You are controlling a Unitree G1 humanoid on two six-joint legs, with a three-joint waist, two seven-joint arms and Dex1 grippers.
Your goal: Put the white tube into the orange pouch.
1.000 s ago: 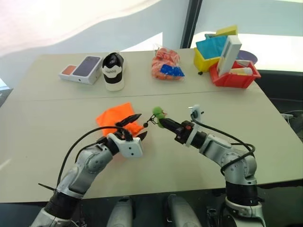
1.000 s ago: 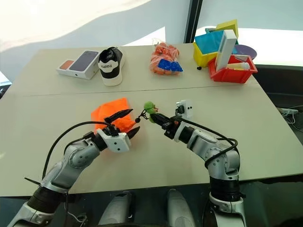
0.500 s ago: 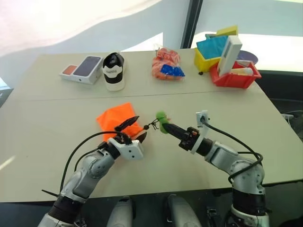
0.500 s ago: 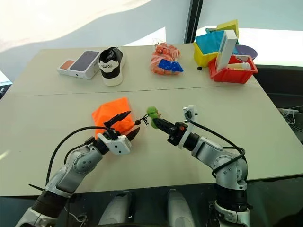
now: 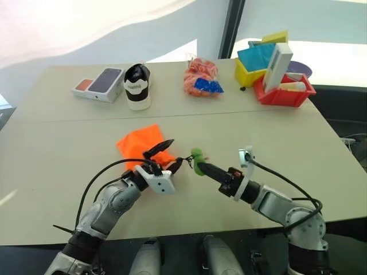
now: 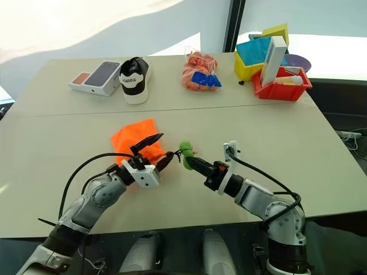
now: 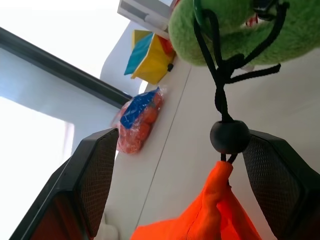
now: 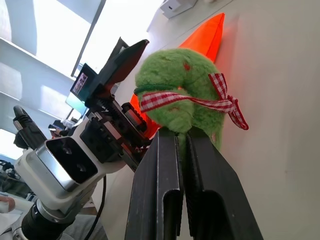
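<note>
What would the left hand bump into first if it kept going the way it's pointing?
Probably the black bead on the pouch cord, right between the left gripper fingers; just beyond hangs the green loop, pinched by the right gripper.

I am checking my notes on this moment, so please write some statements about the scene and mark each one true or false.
1. The right gripper is shut on the green fuzzy loop. True.
2. The white tube already lies inside the orange pouch. False: it lies in the red bin at the far right of the table.
3. The left gripper is open, with the pouch's black cord and its bead between its fingers. True.
4. The black and white shoe stands on the orange pouch. False: it stands farther back, beside the phone box.
</note>
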